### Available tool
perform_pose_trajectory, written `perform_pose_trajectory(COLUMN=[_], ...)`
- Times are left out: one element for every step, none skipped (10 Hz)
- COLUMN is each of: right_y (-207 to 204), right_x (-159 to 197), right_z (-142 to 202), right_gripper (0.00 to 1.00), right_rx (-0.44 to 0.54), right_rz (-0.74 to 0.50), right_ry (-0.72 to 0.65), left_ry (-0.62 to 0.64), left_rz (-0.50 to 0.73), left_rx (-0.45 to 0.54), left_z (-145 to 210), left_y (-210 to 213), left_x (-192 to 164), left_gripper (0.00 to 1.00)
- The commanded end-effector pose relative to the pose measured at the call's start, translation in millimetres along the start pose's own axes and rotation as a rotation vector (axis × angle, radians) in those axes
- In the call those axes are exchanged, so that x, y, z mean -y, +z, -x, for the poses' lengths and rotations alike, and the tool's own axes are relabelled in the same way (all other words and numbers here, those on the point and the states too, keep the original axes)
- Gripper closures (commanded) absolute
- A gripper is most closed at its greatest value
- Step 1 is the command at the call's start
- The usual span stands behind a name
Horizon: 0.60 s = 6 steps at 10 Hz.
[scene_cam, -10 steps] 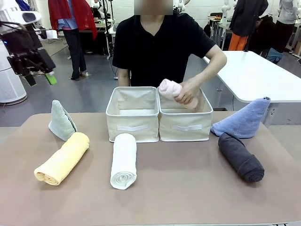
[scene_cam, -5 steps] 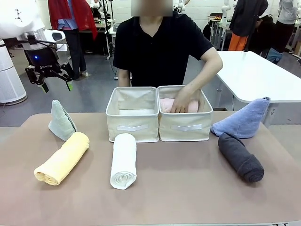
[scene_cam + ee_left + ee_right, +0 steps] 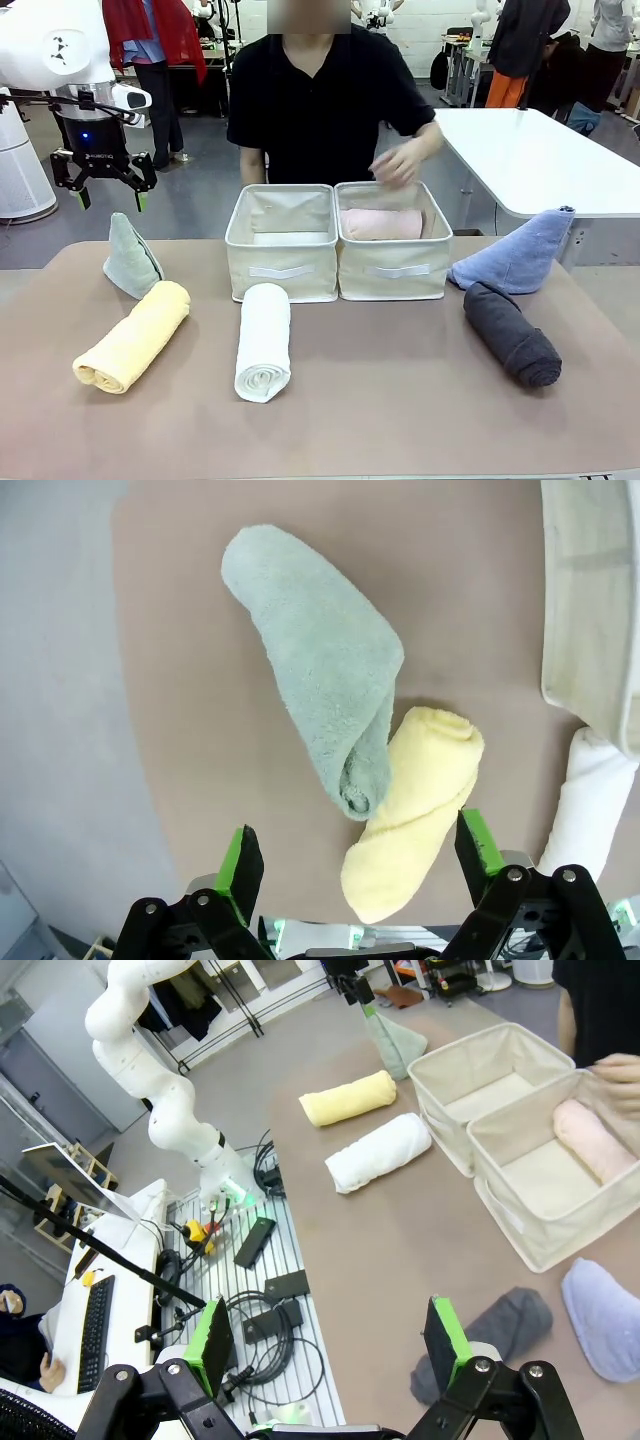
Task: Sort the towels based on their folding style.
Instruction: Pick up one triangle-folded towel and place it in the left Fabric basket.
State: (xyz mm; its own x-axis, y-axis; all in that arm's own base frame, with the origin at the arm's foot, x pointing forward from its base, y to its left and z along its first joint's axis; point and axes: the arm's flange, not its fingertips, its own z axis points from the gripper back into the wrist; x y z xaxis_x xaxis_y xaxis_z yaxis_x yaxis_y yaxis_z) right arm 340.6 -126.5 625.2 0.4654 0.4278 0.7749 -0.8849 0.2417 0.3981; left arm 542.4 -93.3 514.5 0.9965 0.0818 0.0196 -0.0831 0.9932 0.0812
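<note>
Left gripper (image 3: 112, 198) hovers above the mint cone towel (image 3: 128, 258) — jaws apart.
Right gripper (image 3: 328, 1345) also spread wide; pink roll (image 3: 380, 223) lies in the right-hand basket (image 3: 392, 272).

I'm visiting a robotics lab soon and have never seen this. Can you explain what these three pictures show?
A two-armed white robot shares a table with a person. One picture looks across the table; the other two come from cameras on each arm's wrist. The left gripper hangs open above the mint cone-folded towel; the right gripper is open, holding nothing. A yellow roll, white roll, dark grey roll and blue cone lie on the table. A pink roll sits in the right basket, under the person's hand.
</note>
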Motion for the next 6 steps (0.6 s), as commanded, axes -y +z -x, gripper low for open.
perform_pose_trajectory(right_y=[-1.4,-1.4,-1.4,-1.4,-1.4,-1.4], right_x=[1.2,1.2,1.2,1.2,1.2,1.2], right_z=[-0.2,-0.2,-0.2,-0.2,-0.2,-0.2], right_gripper=[0.00,0.00,0.00,0.00,0.00,0.00], right_rx=[0.030,0.030,0.030,0.030,0.030,0.030], right_rz=[-0.016,-0.016,-0.016,-0.016,-0.016,-0.016], right_ry=[0.018,0.018,0.018,0.018,0.018,0.018], left_ry=[0.050,0.065,0.069,0.071,0.071,0.067], left_rz=[0.005,0.010,0.018,0.022,0.028,0.038], left_rx=[-0.006,-0.006,0.002,0.003,-0.015,-0.026], left_z=[-2.4,-2.7,-3.6,-7.3,-9.8,-11.5], left_y=[-10.5,-19.7,-27.0,-34.6,-42.9,-48.2], left_x=[-3.9,-9.0,-9.4,-8.8,-6.6,-4.0], left_gripper=[0.00,0.00,0.00,0.00,0.00,0.00])
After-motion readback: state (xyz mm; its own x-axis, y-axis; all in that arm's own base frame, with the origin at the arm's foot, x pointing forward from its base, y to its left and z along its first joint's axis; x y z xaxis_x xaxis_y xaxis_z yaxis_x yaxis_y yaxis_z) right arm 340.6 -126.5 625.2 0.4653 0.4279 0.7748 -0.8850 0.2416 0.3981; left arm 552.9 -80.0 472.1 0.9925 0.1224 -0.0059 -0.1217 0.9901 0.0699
